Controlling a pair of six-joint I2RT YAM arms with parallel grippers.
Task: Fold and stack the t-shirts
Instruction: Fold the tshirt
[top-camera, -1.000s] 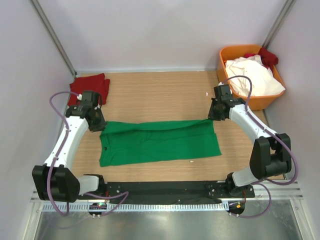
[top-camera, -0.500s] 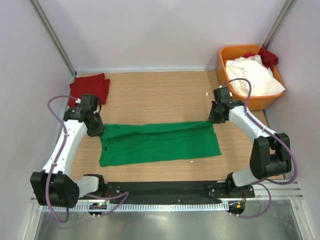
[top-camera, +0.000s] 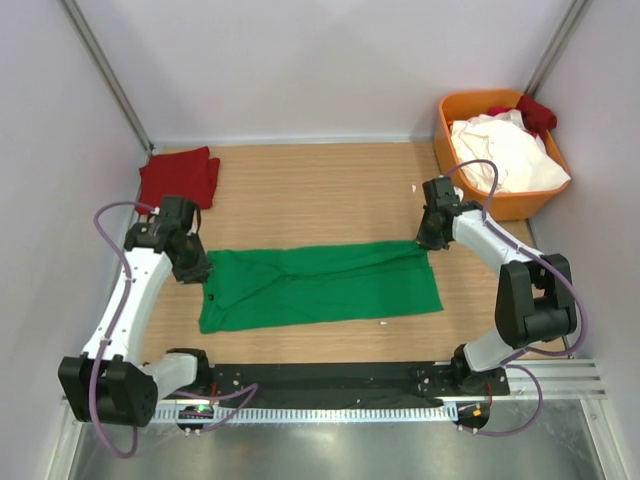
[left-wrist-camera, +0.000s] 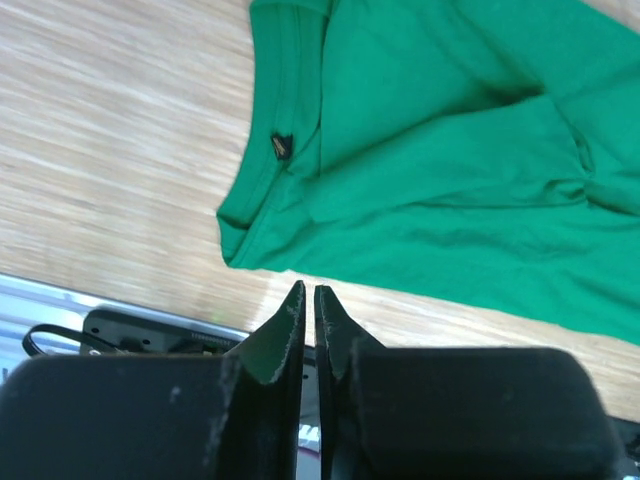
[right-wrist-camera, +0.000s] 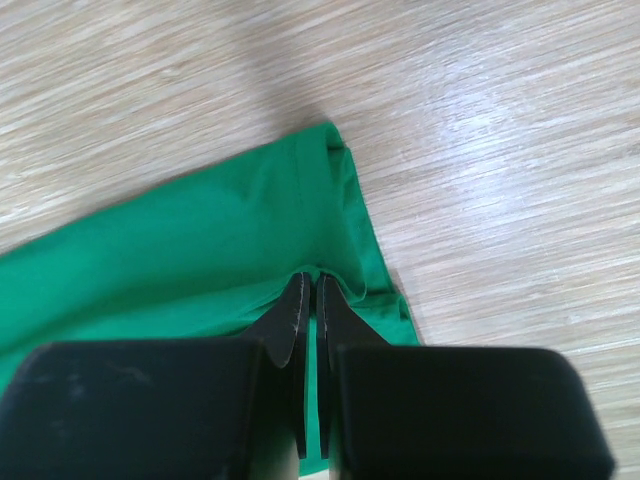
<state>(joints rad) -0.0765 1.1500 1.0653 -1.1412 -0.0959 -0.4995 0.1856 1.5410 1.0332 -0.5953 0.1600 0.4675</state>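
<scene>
A bright green t-shirt (top-camera: 320, 285) lies folded into a long strip across the middle of the table. Its collar and label end is on the left (left-wrist-camera: 282, 146). My left gripper (top-camera: 196, 272) is at the shirt's left end. In the left wrist view its jaws (left-wrist-camera: 308, 292) are shut and empty, just off the shirt's edge. My right gripper (top-camera: 427, 241) is at the shirt's far right corner. It is shut (right-wrist-camera: 308, 278) with a ridge of green cloth (right-wrist-camera: 180, 250) pinched at its tips. A dark red t-shirt (top-camera: 180, 177) lies folded at the far left.
An orange bin (top-camera: 515, 207) at the far right holds white shirts (top-camera: 505, 150) and a red one (top-camera: 537, 110). The black mounting rail (top-camera: 330, 378) runs along the near edge. Walls close in on both sides.
My left gripper has moved a little toward the near side along the shirt's left end, and the cloth's folds there have shifted. My right gripper has hardly moved.
</scene>
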